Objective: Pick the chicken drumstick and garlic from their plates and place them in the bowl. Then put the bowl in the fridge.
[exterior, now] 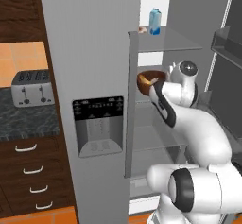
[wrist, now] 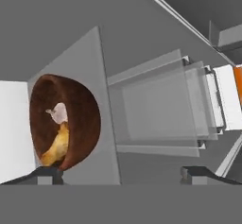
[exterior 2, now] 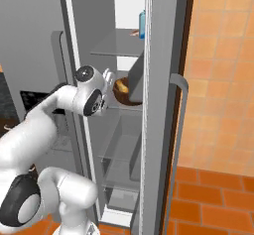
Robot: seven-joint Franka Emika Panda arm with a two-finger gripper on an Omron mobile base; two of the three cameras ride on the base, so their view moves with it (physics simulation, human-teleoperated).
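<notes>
Bowl [wrist: 66, 121]: dark reddish-brown, resting on a glass shelf [exterior: 163, 83] inside the open fridge [exterior: 90, 53], middle level; seen past the door edge in the left base view [exterior: 151, 80] and the right base view [exterior 2: 126, 91].
Drumstick [wrist: 56, 145]: golden-orange, lying inside the bowl against its lower wall.
Garlic [wrist: 59, 113]: pale bulb, inside the bowl, touching the drumstick's upper end.
Pincer [wrist: 123, 175]: spread wide, holding nothing; one fingertip [wrist: 47, 173] just beside the bowl's rim, the other [wrist: 196, 173] well apart from the bowl, past the shelf's front edge.
Arm [exterior: 189, 128]: white, reaching into the fridge, wrist just in front of the bowl.
Fridge door: grey steel, standing open, black dispenser panel [exterior: 98, 126] on the closed door beside it.
Upper shelf [exterior: 175, 41]: above the bowl, carrying a blue carton [exterior: 154, 21].
Lower shelves [wrist: 160, 109]: glass, stacked below the bowl's level.
Toaster [exterior: 31, 87]: silver, on the dark desk [exterior: 23, 119] to the side of the fridge, far from the bowl.
Drawers [exterior: 33, 180]: dark wood with white handles, under the desk.
</notes>
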